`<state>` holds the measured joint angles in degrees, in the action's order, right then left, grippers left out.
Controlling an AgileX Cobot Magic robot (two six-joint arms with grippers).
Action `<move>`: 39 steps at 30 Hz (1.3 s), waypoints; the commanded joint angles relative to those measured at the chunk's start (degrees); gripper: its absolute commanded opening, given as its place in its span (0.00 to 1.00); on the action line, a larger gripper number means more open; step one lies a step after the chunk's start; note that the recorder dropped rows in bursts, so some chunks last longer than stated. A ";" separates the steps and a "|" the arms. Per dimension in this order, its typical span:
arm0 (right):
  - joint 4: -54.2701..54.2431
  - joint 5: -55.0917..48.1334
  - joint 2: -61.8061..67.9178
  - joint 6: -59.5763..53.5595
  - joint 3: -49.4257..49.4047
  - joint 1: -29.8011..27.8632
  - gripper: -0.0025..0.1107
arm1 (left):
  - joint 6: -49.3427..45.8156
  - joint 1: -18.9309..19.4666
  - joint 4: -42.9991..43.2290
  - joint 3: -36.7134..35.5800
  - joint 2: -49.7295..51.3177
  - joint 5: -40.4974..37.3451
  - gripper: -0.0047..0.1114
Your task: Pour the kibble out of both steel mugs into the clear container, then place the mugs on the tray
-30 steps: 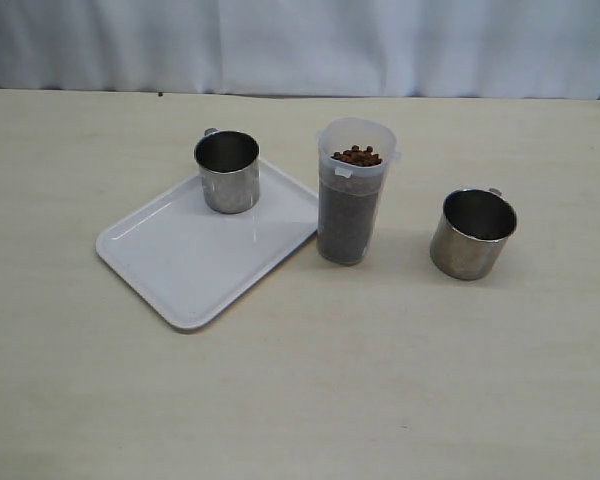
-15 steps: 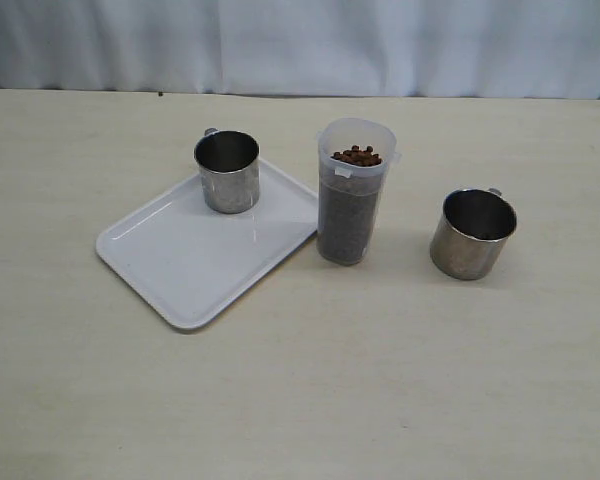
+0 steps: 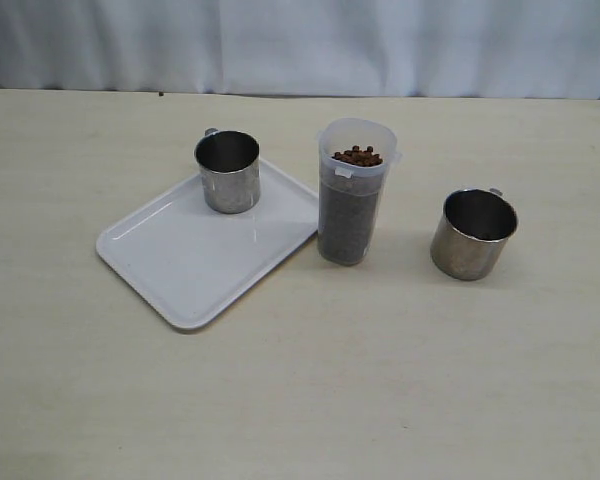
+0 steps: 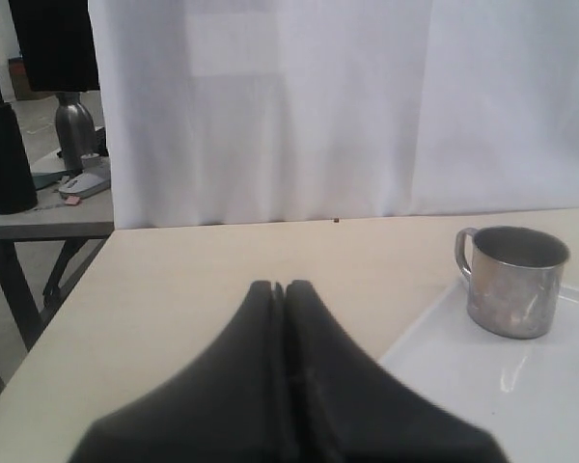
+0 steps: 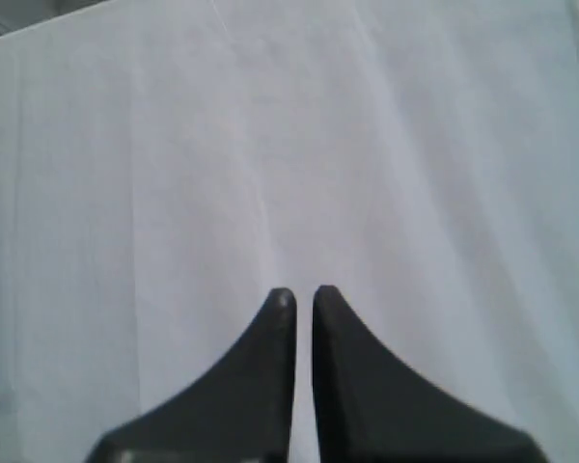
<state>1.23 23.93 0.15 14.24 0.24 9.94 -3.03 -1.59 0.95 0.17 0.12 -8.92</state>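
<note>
Brown kibble (image 3: 357,155) fills the clear container (image 3: 350,215) nearly to its rim, mid-scene. One empty steel mug (image 3: 228,172) stands on the tray (image 3: 190,255), far corner, left; the other mug (image 3: 472,235) sits on the table (image 3: 380,380), right. The left gripper (image 4: 278,286) is pressed closed, the right gripper (image 5: 302,294) nearly so, both holding nothing.

No legible text or markings
</note>
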 commanded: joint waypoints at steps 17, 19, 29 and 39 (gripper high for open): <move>33.94 25.89 62.15 -1.41 -0.24 0.19 0.78 | 0.06 -0.47 -0.13 -0.17 -0.12 0.65 0.04; 30.40 28.32 68.81 -6.49 -0.24 0.19 0.80 | 0.06 -0.47 -0.13 -0.17 -0.12 0.65 0.04; 20.06 24.18 85.87 -7.03 5.91 0.19 0.80 | 0.06 -0.47 -0.13 -0.17 -0.12 0.65 0.04; 20.19 16.26 95.75 -7.14 20.42 0.19 0.80 | 0.06 -0.47 -0.13 -0.17 -0.12 0.65 0.04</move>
<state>21.75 40.58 94.25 7.50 18.39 9.94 -3.03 -1.59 0.95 0.17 0.12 -8.92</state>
